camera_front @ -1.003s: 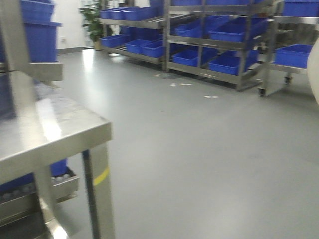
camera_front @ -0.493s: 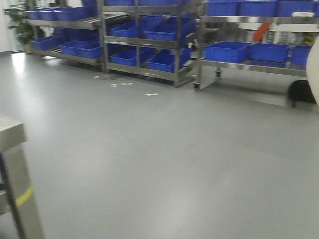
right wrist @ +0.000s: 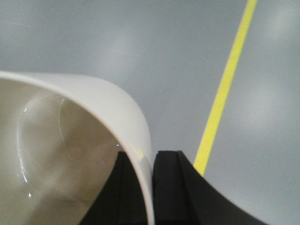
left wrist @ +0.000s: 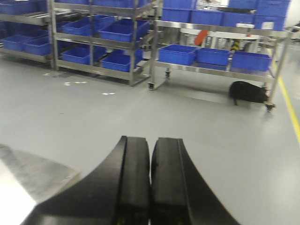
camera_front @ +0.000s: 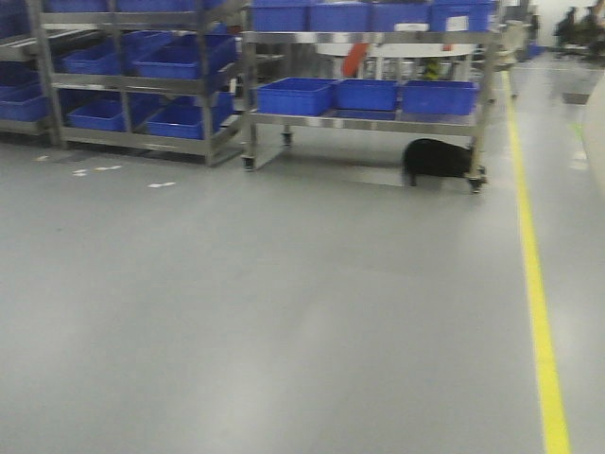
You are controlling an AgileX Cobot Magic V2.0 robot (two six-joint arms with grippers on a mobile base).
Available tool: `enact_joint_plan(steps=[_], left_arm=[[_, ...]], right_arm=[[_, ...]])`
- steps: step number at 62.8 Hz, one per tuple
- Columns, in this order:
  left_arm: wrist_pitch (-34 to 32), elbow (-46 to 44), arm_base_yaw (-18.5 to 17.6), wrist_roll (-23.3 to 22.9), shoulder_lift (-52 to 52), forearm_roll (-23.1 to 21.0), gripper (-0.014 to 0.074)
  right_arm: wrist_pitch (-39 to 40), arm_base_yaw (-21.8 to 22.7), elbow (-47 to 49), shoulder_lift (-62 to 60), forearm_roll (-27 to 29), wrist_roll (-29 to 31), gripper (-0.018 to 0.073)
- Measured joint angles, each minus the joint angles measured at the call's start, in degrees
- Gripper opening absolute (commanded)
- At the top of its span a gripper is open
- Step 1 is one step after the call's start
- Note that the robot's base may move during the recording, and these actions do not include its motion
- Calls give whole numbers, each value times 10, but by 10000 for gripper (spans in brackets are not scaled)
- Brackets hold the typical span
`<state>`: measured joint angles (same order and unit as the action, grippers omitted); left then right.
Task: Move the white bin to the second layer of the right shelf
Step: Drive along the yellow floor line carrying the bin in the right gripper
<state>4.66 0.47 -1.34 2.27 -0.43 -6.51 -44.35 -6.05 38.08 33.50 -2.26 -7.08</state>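
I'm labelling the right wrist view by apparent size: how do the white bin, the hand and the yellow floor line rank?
Largest: white bin.
Then: right hand.
Smallest: yellow floor line.
Bin and hand are nearest the camera, so this is apparent size only.

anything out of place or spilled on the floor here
A dark, bag-like lump sits on the floor under the wheeled rack, and small white scraps lie scattered before the left shelves. Nothing looks spilled.
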Motion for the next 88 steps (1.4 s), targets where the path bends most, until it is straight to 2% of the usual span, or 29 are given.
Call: enact_joint_plan(steps=[88], left_arm=[[0, 0, 0, 0, 0, 0, 85]], right_arm=[[-1, 0, 0, 0, 0, 0, 55]])
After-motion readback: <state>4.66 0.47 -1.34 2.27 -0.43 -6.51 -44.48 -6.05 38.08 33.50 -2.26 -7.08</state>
